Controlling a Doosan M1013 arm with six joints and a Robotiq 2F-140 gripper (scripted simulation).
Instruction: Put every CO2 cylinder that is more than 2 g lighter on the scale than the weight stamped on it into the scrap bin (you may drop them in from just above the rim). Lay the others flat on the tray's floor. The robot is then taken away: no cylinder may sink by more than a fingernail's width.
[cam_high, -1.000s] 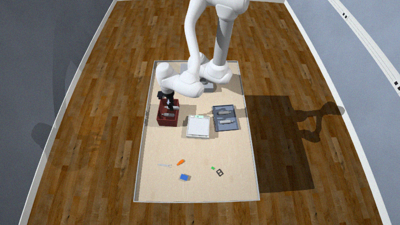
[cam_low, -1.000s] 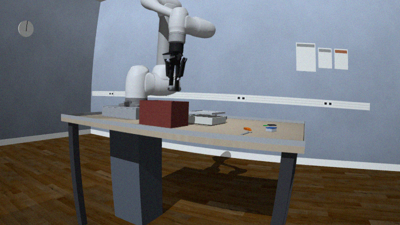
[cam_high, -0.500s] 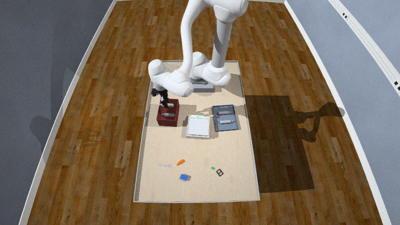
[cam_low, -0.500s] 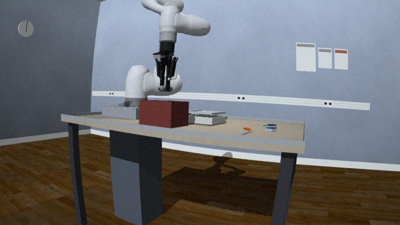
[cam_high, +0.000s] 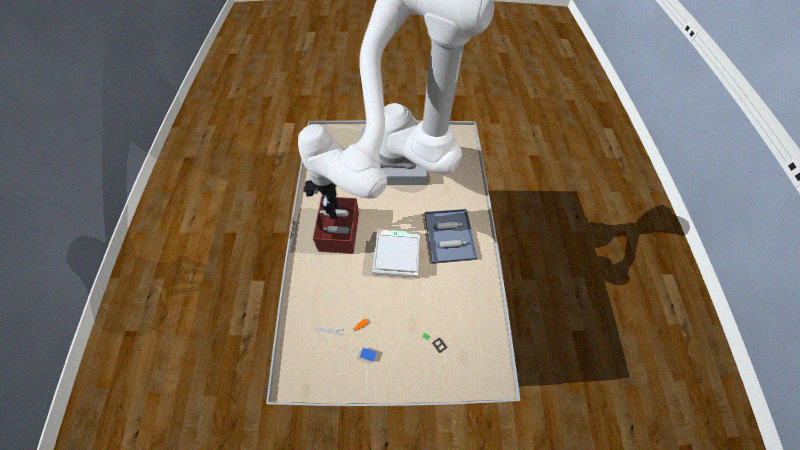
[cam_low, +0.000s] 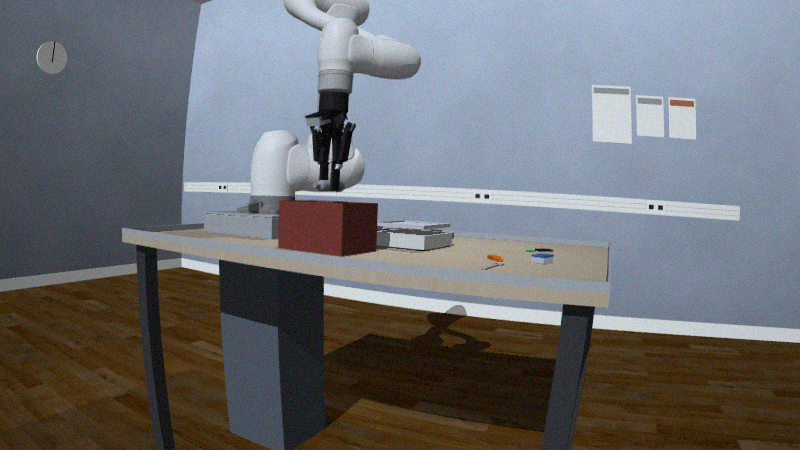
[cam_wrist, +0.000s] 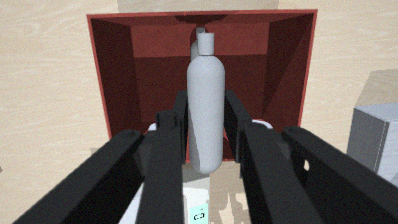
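My gripper (cam_high: 333, 212) (cam_low: 330, 183) (cam_wrist: 205, 105) is shut on a grey CO2 cylinder (cam_wrist: 205, 75) (cam_high: 340, 213), held lying level over the open dark red scrap bin (cam_high: 334, 247) (cam_low: 327, 226) (cam_wrist: 120, 75), above its rim. Another cylinder (cam_high: 336, 229) lies on the bin's floor; in the wrist view it is mostly hidden behind the held one. Two cylinders (cam_high: 448, 225) (cam_high: 453, 244) lie flat in the grey tray (cam_high: 430, 241). The white scale (cam_high: 396, 252) (cam_low: 418, 238) stands between bin and tray with nothing on it.
A grey box stands behind the bin. Small items lie at the table's near end: a wrench (cam_high: 330, 330), an orange piece (cam_high: 361, 324), a blue block (cam_high: 368, 354), a green piece (cam_high: 426, 336) and a black frame (cam_high: 439, 345).
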